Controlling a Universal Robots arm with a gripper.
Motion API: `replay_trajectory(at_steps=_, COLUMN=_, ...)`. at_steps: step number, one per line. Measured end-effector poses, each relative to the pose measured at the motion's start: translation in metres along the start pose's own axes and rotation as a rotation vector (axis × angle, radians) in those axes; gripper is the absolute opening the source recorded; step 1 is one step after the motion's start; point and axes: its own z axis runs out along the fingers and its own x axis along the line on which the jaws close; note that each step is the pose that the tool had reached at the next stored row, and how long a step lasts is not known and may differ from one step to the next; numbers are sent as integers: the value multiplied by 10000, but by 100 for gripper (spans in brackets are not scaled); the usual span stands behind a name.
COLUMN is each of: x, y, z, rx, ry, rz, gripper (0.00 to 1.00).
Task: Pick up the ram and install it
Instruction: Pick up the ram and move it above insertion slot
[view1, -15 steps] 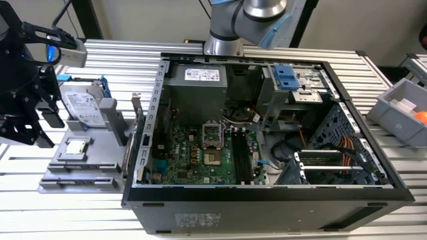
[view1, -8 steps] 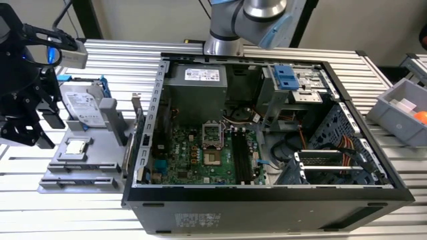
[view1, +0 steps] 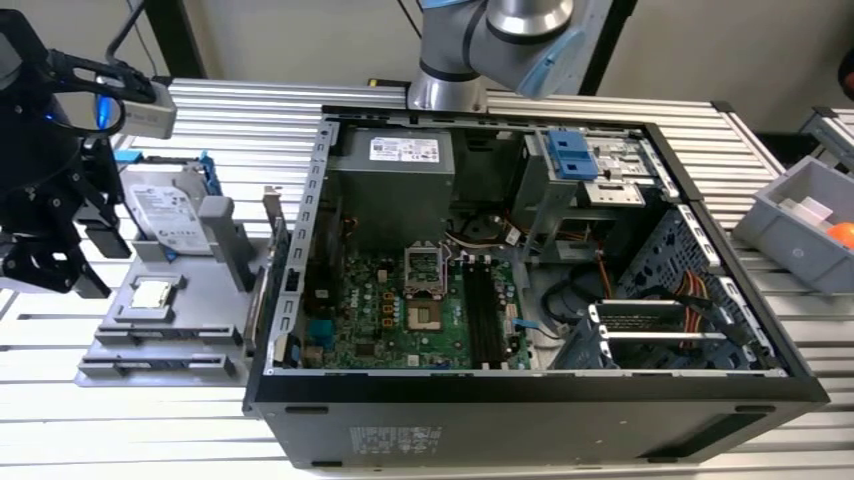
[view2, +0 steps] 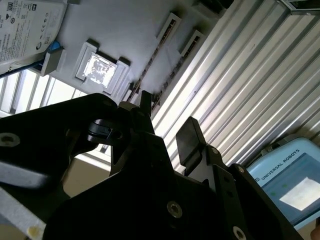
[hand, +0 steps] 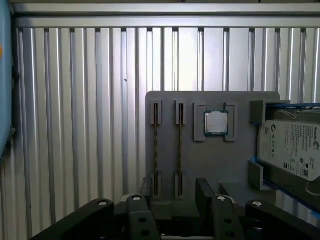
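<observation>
gripper (hand: 174, 182) spread wide, empty, over the holder's (hand: 215, 165) edge. ram (hand: 180, 145) stands on edge in a holder slot, second stick (hand: 156, 145) beside it, cpu (hand: 216, 123) near.

The grey holder (hand: 210, 165) carries two ram sticks (hand: 156, 150), one processor chip (hand: 216, 123) and one hard drive (hand: 287, 147). In the exterior view there is one open computer case (view1: 534, 420) and one grey bin (view1: 787, 220).
</observation>
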Motion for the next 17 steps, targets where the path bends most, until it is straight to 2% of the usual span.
replay_trajectory(at_steps=17, x=0, y=0, z=14, rx=1, ry=-1, rz=0, gripper=100)
